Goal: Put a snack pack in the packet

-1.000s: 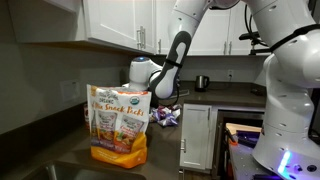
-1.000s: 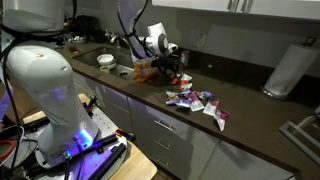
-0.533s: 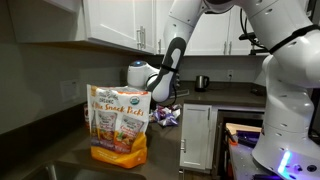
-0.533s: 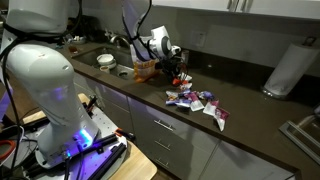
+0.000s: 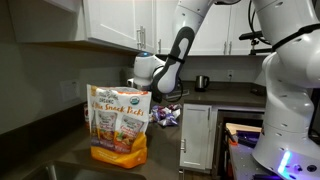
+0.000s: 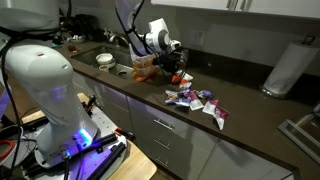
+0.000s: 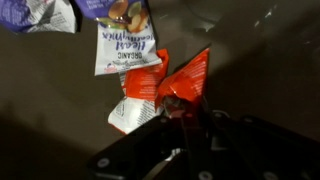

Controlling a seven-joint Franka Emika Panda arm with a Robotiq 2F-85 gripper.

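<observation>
In the wrist view my gripper (image 7: 185, 112) is shut on the lower edge of a red-orange snack pack (image 7: 186, 78), which stands up crumpled from the dark counter. A second red-and-white pouch (image 7: 138, 98) lies right beside it. The packet (image 5: 120, 125), a large upright orange-yellow bag with a white top band, stands on the counter in both exterior views, a little to one side of the gripper (image 5: 165, 93). In an exterior view the gripper (image 6: 178, 68) hovers low just past the packet (image 6: 144, 66); the held pouch is too small to make out there.
Purple-and-white pouches (image 7: 124, 40) lie beyond the held one, and a pile of pouches (image 6: 196, 100) sits near the counter's front edge. A paper towel roll (image 6: 283, 68) stands far along the counter. A sink with a bowl (image 6: 105, 60) lies behind the packet.
The jaws have closed on the red-orange snack pack. The wrist has shifted slightly up and away from the packet.
</observation>
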